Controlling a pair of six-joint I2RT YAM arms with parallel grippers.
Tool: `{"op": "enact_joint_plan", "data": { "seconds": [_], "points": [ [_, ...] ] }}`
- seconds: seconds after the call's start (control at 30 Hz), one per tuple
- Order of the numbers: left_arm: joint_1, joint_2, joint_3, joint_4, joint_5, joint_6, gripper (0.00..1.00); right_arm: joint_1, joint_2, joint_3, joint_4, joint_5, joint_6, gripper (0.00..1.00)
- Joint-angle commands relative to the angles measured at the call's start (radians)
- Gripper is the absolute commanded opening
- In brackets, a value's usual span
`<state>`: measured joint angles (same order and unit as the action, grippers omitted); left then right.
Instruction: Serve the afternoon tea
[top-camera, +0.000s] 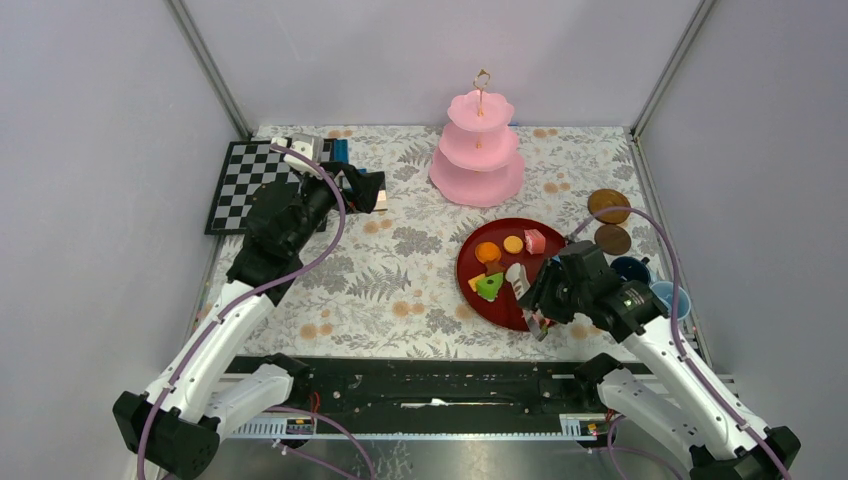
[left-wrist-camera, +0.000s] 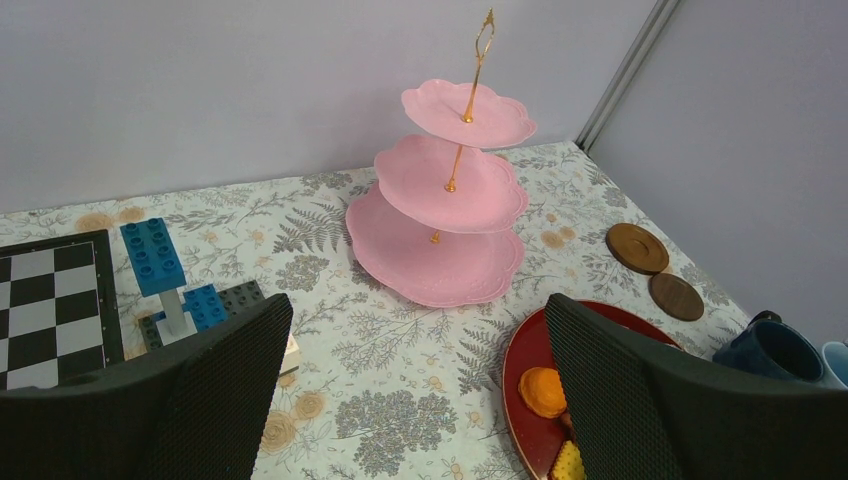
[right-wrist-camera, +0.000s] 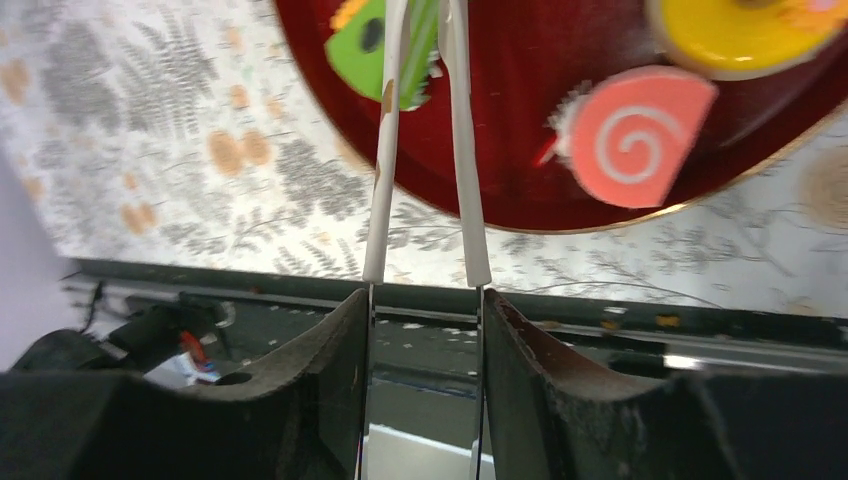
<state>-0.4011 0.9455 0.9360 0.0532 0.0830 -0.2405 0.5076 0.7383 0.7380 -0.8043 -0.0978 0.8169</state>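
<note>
Fern-print tablecloth (top-camera: 400, 290), right fingers (right-wrist-camera: 300, 400) clamping white tongs (right-wrist-camera: 387, 150), clear only in wrist view, left fingers (left-wrist-camera: 200, 400) apart before pink stand (left-wrist-camera: 435, 250)

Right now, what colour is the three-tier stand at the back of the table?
The three-tier stand is pink on all tiers; the left wrist view shows it best.

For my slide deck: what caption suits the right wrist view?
Right gripper holds slim white tongs at a green wedge-shaped toy sweet on the dark red round tray.
</note>
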Motion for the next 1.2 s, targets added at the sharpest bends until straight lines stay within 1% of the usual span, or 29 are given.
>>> {"op": "enact_joint_plan", "data": {
  "seconds": [0.0, 0.13, 0.23, 0.33, 0.43, 0.53, 0.7, 0.97, 1.17],
  "points": [
    [-0.004, -0.001, 0.044, 0.033, 0.002, 0.004, 0.99, -0.006, 0.032, 0.051, -0.07, 0.192, -0.089, 0.32],
    [-0.006, 0.007, 0.044, 0.033, 0.005, 0.003, 0.99, -0.008, 0.118, 0.094, -0.045, 0.385, -0.146, 0.37],
    [-0.008, 0.007, 0.044, 0.033, 0.008, 0.001, 0.99, -0.023, 0.182, 0.111, 0.029, 0.384, -0.175, 0.38],
    [-0.011, -0.003, 0.044, 0.033, 0.003, 0.003, 0.99, -0.029, 0.266, 0.165, 0.041, 0.445, -0.218, 0.38],
    [-0.012, -0.012, 0.043, 0.033, 0.0, 0.005, 0.99, -0.055, 0.311, 0.199, 0.058, 0.475, -0.272, 0.38],
    [-0.012, -0.016, 0.043, 0.033, -0.004, 0.006, 0.99, -0.098, 0.329, 0.2, 0.091, 0.46, -0.316, 0.39],
    [-0.012, -0.014, 0.043, 0.034, 0.001, 0.003, 0.99, -0.176, 0.331, 0.164, 0.147, 0.365, -0.355, 0.43],
    [-0.012, -0.014, 0.044, 0.034, 0.01, -0.002, 0.99, -0.195, 0.337, 0.133, 0.184, 0.305, -0.391, 0.53],
    [-0.012, -0.01, 0.044, 0.035, 0.012, -0.003, 0.99, -0.204, 0.345, 0.122, 0.19, 0.288, -0.399, 0.57]
  ]
}}
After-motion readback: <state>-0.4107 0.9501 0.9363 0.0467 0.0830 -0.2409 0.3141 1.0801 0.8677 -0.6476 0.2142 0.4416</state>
